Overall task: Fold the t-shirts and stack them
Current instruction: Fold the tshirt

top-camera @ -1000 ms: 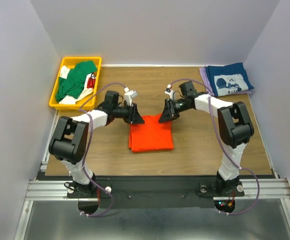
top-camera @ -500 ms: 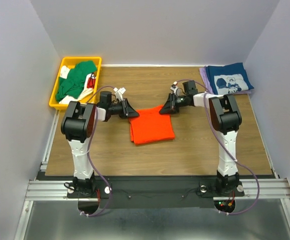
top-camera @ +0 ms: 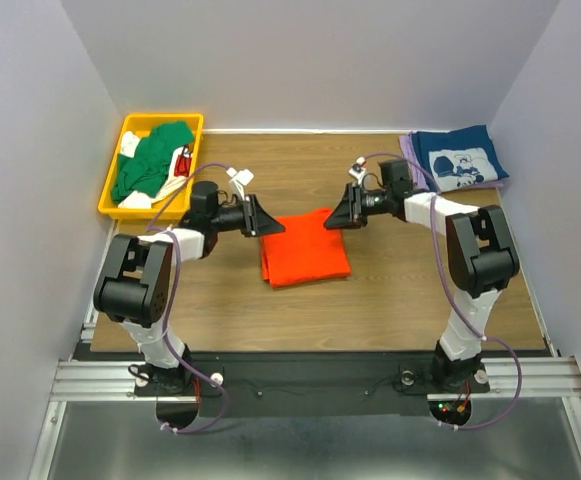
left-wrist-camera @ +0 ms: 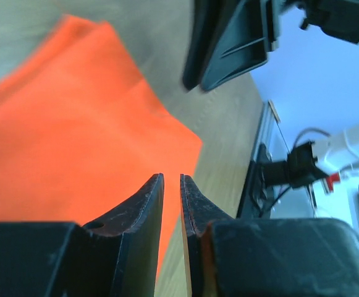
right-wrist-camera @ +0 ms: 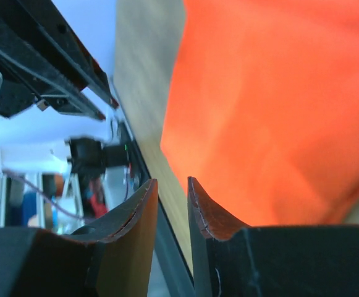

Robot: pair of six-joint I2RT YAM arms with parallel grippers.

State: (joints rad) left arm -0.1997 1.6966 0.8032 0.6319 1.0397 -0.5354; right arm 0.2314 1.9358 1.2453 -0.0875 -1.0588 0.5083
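Top external — orange t-shirt [top-camera: 305,262] under left gripper [top-camera: 274,229], right gripper [top-camera: 333,222] | both slightly parted — empty

You have four t-shirts in view: one orange t-shirt [top-camera: 305,260] at centre frame, one navy t-shirt [top-camera: 460,158] on one lavender t-shirt [top-camera: 408,150] at upper right, and one green t-shirt [top-camera: 150,160] at upper left. That green one sits in the single yellow bin [top-camera: 155,119], with white cloth [top-camera: 135,200] too bunched to count. There are two grippers, the left gripper [top-camera: 268,226] and the right gripper [top-camera: 336,219], and one table [top-camera: 390,290].
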